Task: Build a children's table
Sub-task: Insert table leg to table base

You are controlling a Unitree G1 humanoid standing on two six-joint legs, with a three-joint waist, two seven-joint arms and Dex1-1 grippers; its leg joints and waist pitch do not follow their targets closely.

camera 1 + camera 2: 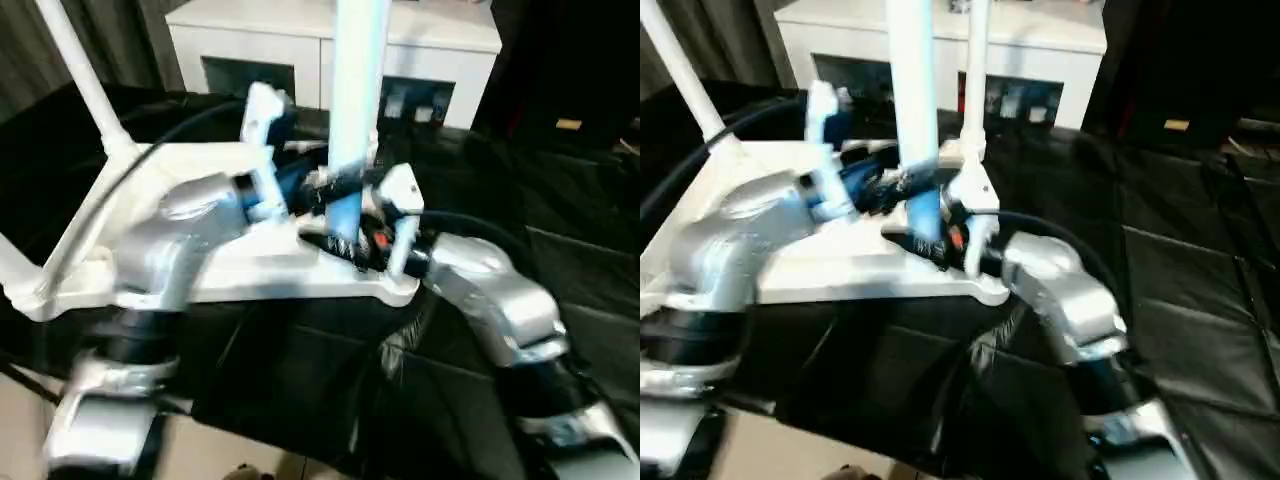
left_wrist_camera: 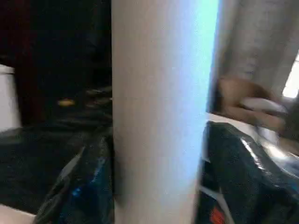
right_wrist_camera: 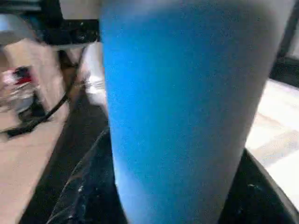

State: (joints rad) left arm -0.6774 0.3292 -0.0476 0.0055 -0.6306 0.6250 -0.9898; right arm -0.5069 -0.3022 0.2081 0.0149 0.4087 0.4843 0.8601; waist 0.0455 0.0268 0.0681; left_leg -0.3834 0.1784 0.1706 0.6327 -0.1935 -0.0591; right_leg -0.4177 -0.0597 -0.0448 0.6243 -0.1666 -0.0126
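Leg [image 1: 357,90] stands upright at the near corner of the upturned tabletop [image 1: 200,275], probably being seated in its socket; both claws — left gripper [image 1: 315,190] and right gripper [image 1: 350,235] — clench it low, steadying it; two other legs already stand.

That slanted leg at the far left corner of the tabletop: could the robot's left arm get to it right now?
Probably not at once. The left gripper seems busy at the upright leg in the middle, opposite the right gripper. Otherwise, nothing blocks the way to the slanted leg.
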